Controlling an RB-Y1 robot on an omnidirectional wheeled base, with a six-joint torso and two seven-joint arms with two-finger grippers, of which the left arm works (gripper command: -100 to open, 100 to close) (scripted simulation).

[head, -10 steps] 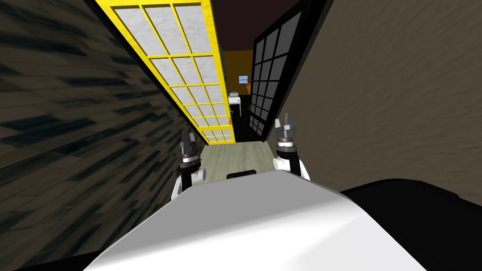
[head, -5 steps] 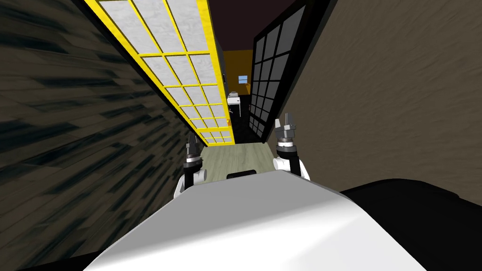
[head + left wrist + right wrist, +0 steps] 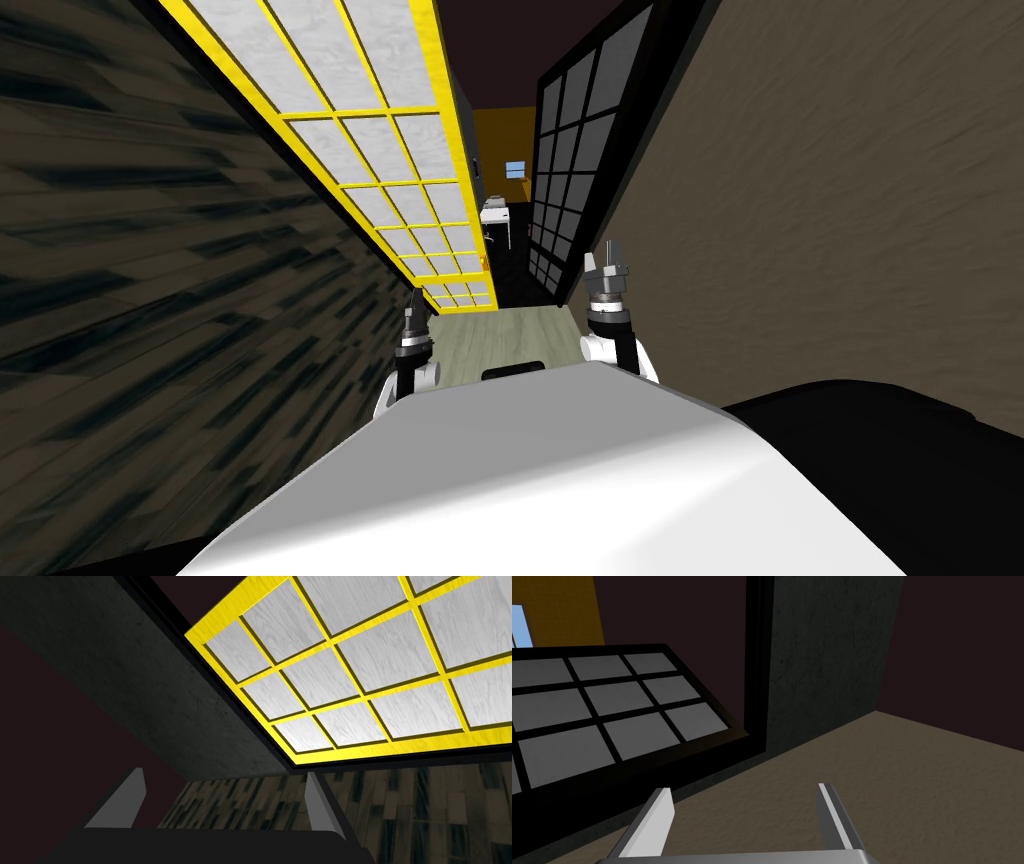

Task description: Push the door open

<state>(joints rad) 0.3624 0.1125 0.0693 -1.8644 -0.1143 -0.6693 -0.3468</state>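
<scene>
Just beyond the left gripper's (image 3: 223,772) spread fingers (image 3: 125,801) stands the yellow door (image 3: 350,671).

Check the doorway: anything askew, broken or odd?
Nothing stands out. The yellow door and the black door both stand open and look intact. The slant they share is the camera's. The left tool and right tool are open and empty.

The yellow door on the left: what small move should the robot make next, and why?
Probably press the left gripper forward against the yellow door: its open fingers sit beside the door's lower corner, and the gap to the black door looks narrow.
</scene>
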